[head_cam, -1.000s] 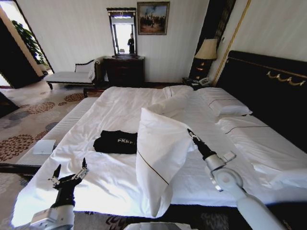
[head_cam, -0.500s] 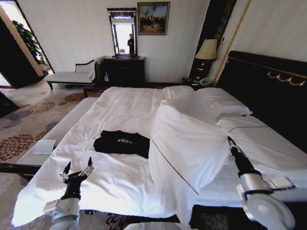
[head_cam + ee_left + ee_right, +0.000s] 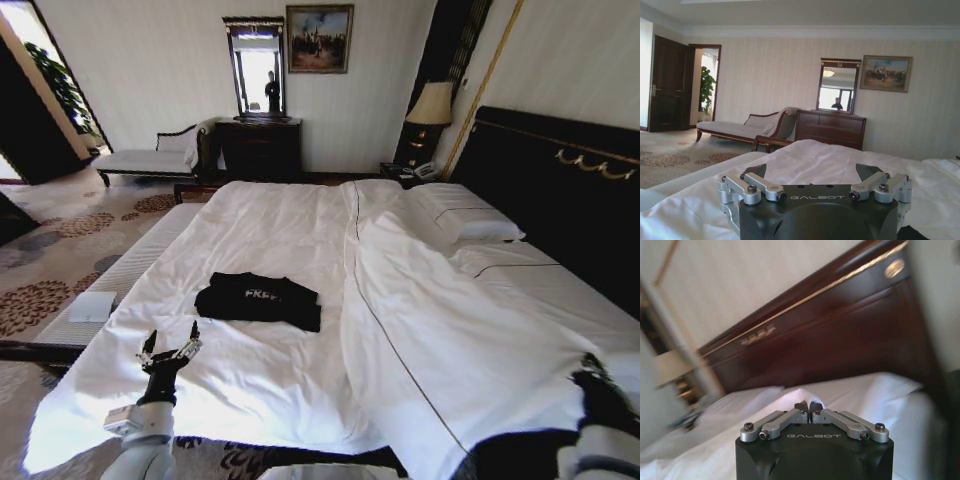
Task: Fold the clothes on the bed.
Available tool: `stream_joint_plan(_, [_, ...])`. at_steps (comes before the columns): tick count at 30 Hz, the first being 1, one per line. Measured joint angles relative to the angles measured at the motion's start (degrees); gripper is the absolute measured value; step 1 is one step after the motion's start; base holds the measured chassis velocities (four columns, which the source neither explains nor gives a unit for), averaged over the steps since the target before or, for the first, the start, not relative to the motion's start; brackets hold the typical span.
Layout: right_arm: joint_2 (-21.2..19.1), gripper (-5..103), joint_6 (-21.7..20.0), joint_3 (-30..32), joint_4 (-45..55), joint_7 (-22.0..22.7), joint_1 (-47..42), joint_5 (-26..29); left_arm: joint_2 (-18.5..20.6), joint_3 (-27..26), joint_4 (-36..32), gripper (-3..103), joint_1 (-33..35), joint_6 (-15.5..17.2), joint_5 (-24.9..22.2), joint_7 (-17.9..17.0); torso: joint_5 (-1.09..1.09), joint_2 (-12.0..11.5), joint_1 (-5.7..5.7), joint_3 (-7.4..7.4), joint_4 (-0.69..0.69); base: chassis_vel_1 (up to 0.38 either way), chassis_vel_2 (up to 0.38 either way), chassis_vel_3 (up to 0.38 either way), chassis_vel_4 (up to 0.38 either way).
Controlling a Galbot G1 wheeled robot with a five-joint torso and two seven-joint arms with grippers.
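Note:
The clothes, a black T-shirt [image 3: 258, 299] with white lettering, lie on the white bed [image 3: 270, 225], left of centre. My left gripper [image 3: 170, 347] hovers open over the near left part of the bed, short of the shirt; in the left wrist view its fingers [image 3: 753, 173] stand wide apart with nothing between them. My right gripper [image 3: 594, 372] is at the bed's near right corner, shut on the edge of a folded-over flap of the white duvet [image 3: 450, 320]. In the right wrist view its fingertips [image 3: 809, 406] meet on white fabric.
A long white bench [image 3: 130, 268] with a white pad [image 3: 92, 305] runs along the bed's left side. Pillows [image 3: 466, 215] lie against the dark headboard [image 3: 560, 185]. A chaise [image 3: 150, 158], dresser [image 3: 258, 147] and lamp [image 3: 432, 102] stand at the far wall.
My right gripper has swung right and back to the near right corner, dragging the raised duvet flap with it. The flap is still held up and the shirt is fully uncovered. The left gripper drifted slightly right.

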Motion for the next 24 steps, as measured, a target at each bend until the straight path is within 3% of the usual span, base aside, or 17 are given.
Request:
stream_joint_plan(3, [0.67,0,0.76,1.89,-0.53,4.39,-2.05,-1.34,-1.0,0.09,0.28,100,-0.56,-0.09,-0.19,-0.19,0.0,0.0,0.0,0.0,0.0,0.0,0.0,0.0,0.0])
stream_joint_plan(7, [1.1,0,0.85,0.85,-3.88,6.03,-2.21,-3.07,-1.61,0.34,0.91,100,-0.85,-0.1,-0.17,-0.26,0.0,-0.01,0.0,0.0,0.02,0.0,0.0,0.0,0.0])
stream_joint_plan(15, [0.33,0,2.32,-3.64,-17.78,5.34,4.19,-5.94,-1.09,0.03,2.27,100,-1.01,-0.42,-0.33,-0.42,0.02,-0.01,0.0,0.01,0.01,0.0,0.0,0.0,0.0])
stream_joint_plan(24, [-2.0,0,2.94,-3.55,-31.6,3.73,7.83,-2.63,-0.74,0.41,4.13,100,-2.12,-0.47,-0.28,-0.47,0.01,-0.01,0.0,0.01,0.05,0.0,0.0,0.0,0.0])
